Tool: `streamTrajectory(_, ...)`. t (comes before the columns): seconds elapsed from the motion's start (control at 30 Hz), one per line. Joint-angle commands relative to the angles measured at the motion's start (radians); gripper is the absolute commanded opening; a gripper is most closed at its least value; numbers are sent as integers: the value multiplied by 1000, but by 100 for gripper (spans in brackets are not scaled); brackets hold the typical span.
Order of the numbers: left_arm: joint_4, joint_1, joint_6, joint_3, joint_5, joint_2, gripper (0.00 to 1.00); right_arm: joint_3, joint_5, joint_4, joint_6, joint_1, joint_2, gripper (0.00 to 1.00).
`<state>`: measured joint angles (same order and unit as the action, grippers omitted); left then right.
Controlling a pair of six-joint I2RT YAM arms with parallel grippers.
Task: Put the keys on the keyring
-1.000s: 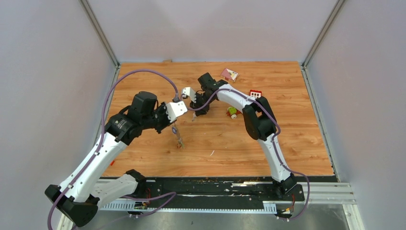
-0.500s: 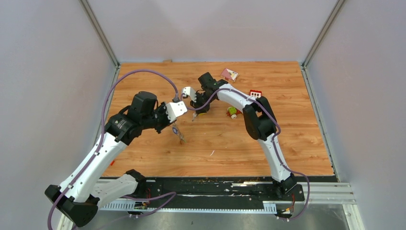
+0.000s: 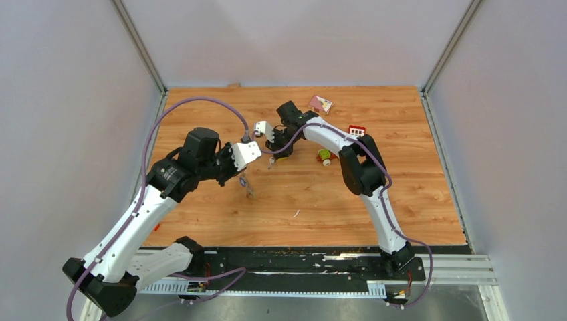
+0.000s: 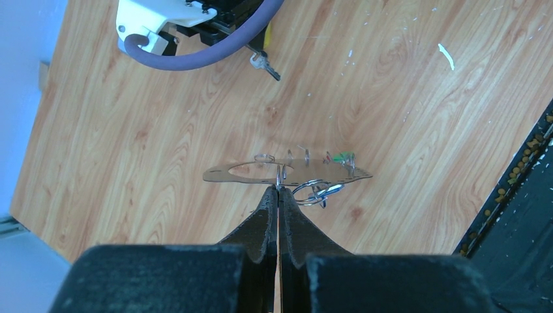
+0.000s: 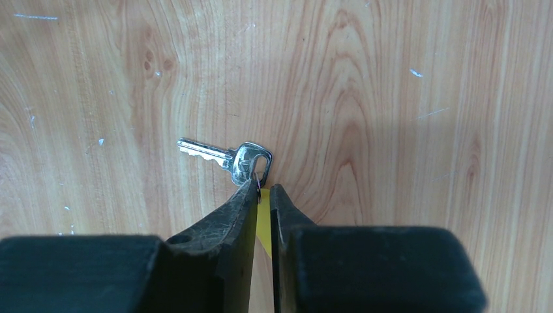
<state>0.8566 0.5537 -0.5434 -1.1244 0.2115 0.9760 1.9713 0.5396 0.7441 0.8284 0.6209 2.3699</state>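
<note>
Top external — arms [image 3: 134, 221] angle inward; left jaws clamp keyring [image 4: 287, 173]; right jaws pinch key [image 5: 225, 156].

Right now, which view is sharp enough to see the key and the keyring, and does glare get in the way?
Right wrist view: key sharp, a glint on its head, dark jaws filling the bottom. Left wrist view: keyring in focus but mirror-like, blending into the wood. Top external view: evenly lit, both too small to make out.

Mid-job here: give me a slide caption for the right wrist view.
Right claw pinching the yellow tag of a silver key over the wooden table.
</note>
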Motion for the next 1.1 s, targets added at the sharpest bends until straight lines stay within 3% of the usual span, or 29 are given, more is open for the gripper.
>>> streamTrajectory(0.0, -7, -5, -16, -21, 14, -24, 0, 31, 20, 8, 32, 6, 14, 14)
streamTrajectory(0.6, -4, -5, -16, -23, 22, -21, 0, 1, 8, -5, 38, 14, 13, 17)
streamTrajectory(1.07, 3, -5, -21, -23, 22, -22, 0, -4, -22, -2, 53, 16, 9, 12)
